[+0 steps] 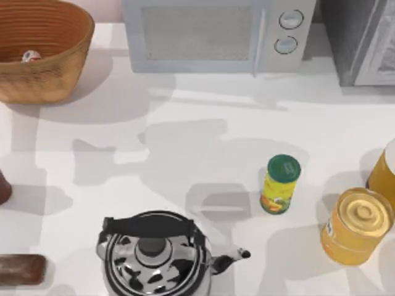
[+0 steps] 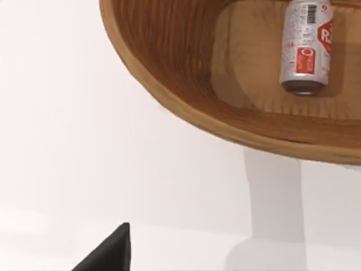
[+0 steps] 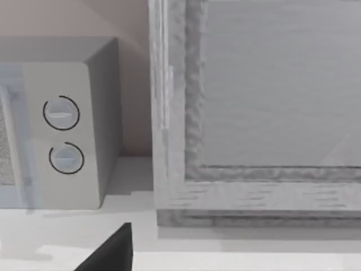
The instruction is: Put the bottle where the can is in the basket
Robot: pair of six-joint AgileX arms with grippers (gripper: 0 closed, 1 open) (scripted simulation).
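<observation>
Can [image 2: 305,48] lies on its side in basket [image 1: 46,74] at ten o'clock; clearing it appears the pending step, requiring left arm descent, either gripper's opening indeterminable.

A white table [image 1: 185,123] with soft shadows meets a pale wall [image 3: 67,17].

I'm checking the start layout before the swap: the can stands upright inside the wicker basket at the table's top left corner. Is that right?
Not quite. The can is inside the basket at the table's top left corner, but it lies on its side on the basket floor rather than standing upright, as the left wrist view shows.
</observation>
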